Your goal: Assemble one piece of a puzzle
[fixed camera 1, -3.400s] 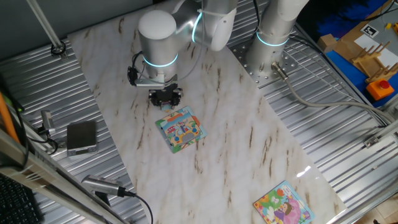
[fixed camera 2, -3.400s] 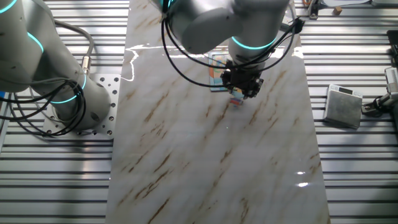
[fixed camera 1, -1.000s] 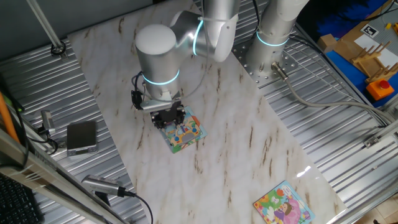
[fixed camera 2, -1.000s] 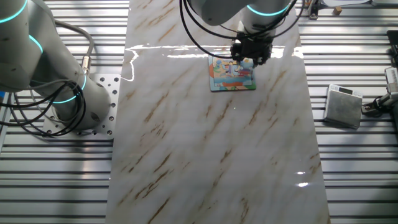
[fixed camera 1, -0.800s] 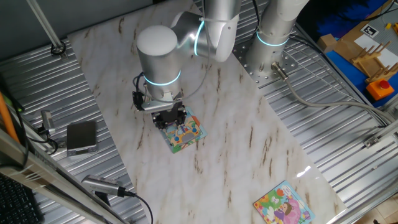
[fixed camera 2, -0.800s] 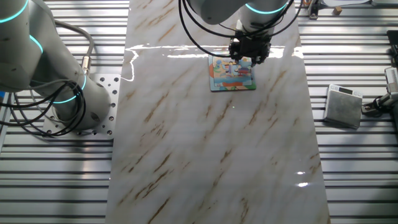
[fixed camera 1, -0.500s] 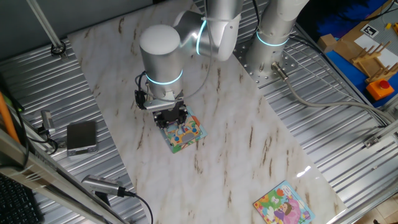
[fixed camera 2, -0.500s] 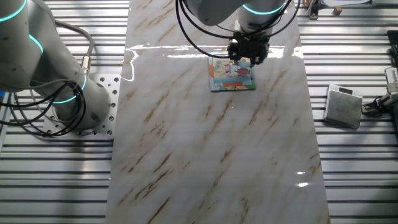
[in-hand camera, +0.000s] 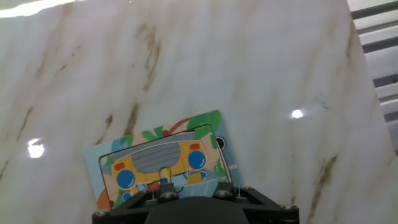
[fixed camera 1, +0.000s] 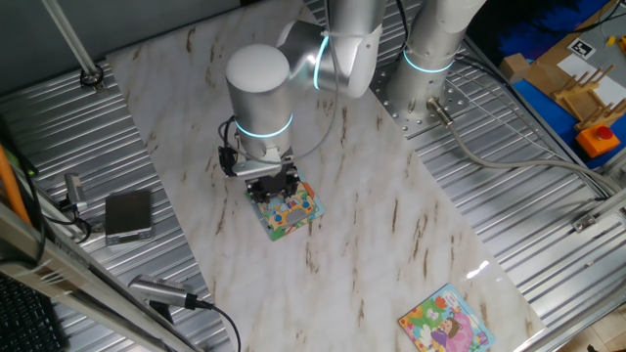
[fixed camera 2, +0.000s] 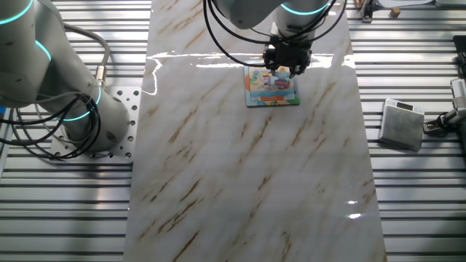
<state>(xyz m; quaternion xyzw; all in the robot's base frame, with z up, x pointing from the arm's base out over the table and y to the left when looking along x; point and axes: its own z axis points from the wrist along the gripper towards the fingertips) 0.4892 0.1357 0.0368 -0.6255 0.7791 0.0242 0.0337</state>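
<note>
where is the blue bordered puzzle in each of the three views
One fixed view: the puzzle lies left of centre on the marble table, the gripper at its upper edge.
The other fixed view: upper middle, under the gripper.
Hand view: bottom centre.
Shared landmark: the gripper.

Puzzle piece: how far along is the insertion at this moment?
Done: the gripper is over the puzzle, at its edge. In hand: presumably the piece, but the fingers hide it in every view. Left: seating it and letting go; the hand view shows a small dark gap near one corner.
</note>
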